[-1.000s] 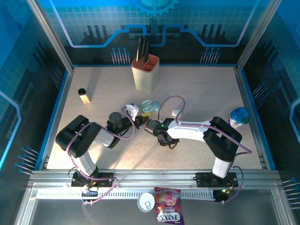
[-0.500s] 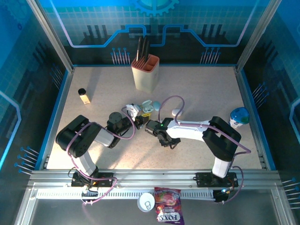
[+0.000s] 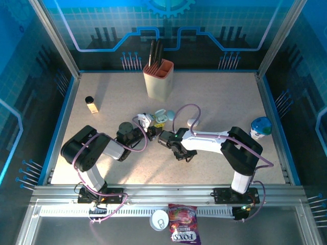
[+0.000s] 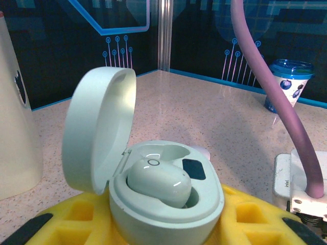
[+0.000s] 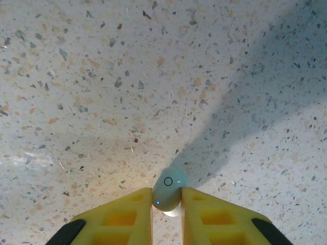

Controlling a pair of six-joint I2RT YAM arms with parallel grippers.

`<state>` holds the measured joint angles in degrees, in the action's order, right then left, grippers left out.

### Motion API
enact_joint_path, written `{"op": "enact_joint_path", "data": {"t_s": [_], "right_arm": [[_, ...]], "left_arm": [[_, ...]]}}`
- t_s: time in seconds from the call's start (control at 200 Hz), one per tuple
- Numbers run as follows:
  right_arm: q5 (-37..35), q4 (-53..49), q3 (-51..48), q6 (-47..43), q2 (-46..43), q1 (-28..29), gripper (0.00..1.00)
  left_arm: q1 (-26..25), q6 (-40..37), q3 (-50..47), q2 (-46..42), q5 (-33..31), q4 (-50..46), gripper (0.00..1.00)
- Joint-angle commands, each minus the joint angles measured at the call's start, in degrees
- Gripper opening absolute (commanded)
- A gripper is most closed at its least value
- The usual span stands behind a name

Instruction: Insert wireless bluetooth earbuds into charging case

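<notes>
Closing over the last second, the right end effector (image 5: 167,200) now pinches the loose earbud (image 5: 169,185) on the table (image 5: 102,76) near the charging case (image 4: 168,209), which the left end effector (image 4: 163,227) clamps open with a second earbud (image 4: 158,181) seated, so lifting likely follows.

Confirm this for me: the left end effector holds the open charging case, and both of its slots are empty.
Not quite. The left end effector does hold the open charging case, but only one slot is empty; the other holds an earbud. The left wrist view shows it.
</notes>
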<state>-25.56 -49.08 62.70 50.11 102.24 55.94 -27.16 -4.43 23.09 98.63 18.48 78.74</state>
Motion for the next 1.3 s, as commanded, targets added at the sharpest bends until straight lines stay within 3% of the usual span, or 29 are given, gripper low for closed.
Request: {"op": "enact_joint_path", "data": {"t_s": [0.0,0.185,0.385,0.71,0.94,1.296], "right_arm": [[-1.87,-1.34,0.74,-0.11,0.15,0.93,0.2],[-1.39,4.06,-1.01,-4.31,-3.02,0.77,0.2],[4.07,9.88,-1.45,-13.35,-1.78,0.65,0.21],[1.46,2.62,3.6,-13.03,3.65,1.54,0.25],[-0.37,0.46,6.65,-11.4,5.48,2.58,0.37],[-3.71,-3.02,9.35,-12.16,8.33,3.47,0.34]], "left_arm": [[0.44,0.78,0.37,0.6,1.48,1.59,0.32],[0.49,0.74,0.33,0.74,1.82,1.6,0.32],[0.61,0.81,-0.11,0.64,1.56,1.59,0.32],[1.14,1.34,-0.24,0.75,1.64,1.59,0.32],[1.23,1.44,-0.11,0.77,1.82,1.59,0.32],[1.41,1.44,-0.55,0.51,1.82,1.59,0.32]]}}
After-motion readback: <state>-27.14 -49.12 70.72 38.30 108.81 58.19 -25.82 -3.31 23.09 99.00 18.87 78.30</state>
